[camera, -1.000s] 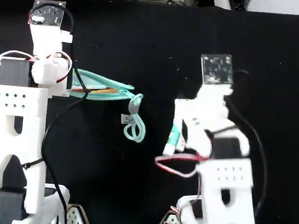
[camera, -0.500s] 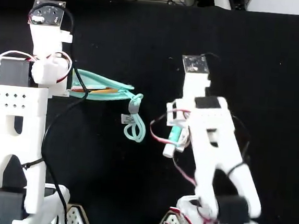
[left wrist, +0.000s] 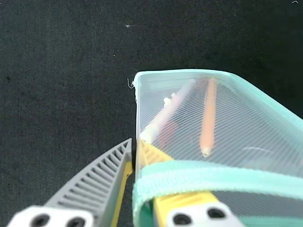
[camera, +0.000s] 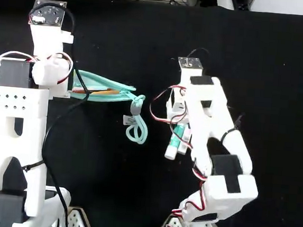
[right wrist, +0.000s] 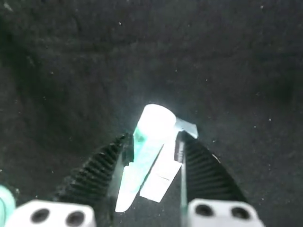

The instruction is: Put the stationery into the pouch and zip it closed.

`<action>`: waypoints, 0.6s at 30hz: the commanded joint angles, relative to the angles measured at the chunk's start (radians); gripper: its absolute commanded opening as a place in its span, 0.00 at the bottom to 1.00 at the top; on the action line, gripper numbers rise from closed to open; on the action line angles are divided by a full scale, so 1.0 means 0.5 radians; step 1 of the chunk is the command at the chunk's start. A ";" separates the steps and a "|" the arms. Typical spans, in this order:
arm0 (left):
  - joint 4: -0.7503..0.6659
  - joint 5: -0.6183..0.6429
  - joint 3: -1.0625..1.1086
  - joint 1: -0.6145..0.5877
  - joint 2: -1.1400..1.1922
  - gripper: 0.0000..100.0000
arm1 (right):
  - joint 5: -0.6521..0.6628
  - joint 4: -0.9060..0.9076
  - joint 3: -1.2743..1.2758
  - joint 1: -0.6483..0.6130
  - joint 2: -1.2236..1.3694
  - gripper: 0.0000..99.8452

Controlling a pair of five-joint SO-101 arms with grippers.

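Over the black table (camera: 282,77), pouch (camera: 103,88) gripped, stick (camera: 174,142) not yet.
From above: teal pouch at 9 o'clock, white-green stick at centre. Left wrist: your left gripper (left wrist: 135,144) clamps the pouch's edge, pencil (left wrist: 208,116) inside. Right wrist: your right gripper (right wrist: 154,137) is part open around the stick.

Table (camera: 282,77): covered with black cloth, faintly flecked with lint. A clear, teal-trimmed pouch (camera: 104,94) is held over it left of centre, gripped at one end. A teal cord loop (camera: 137,129) lies on the cloth just beside the pouch's end.
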 commanded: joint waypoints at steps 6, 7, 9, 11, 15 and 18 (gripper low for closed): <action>0.000 -0.012 0.008 0.011 0.000 0.03 | 0.172 0.003 -0.094 -0.258 0.048 0.14; 0.000 -0.012 0.008 0.011 0.000 0.03 | 0.178 -0.009 -0.097 -0.273 0.038 0.14; 0.000 -0.012 0.008 0.008 0.000 0.03 | 0.178 -0.031 -0.106 -0.276 0.032 0.14; 0.000 -0.012 0.008 -0.032 0.000 0.03 | 0.172 -0.064 -0.115 -0.267 0.048 0.14; -0.003 -0.006 -0.008 -0.115 0.000 0.03 | 0.175 -0.120 -0.118 -0.267 0.103 0.14; -0.003 -0.003 -0.011 -0.127 0.000 0.03 | 0.178 -0.187 -0.164 -0.267 0.173 0.14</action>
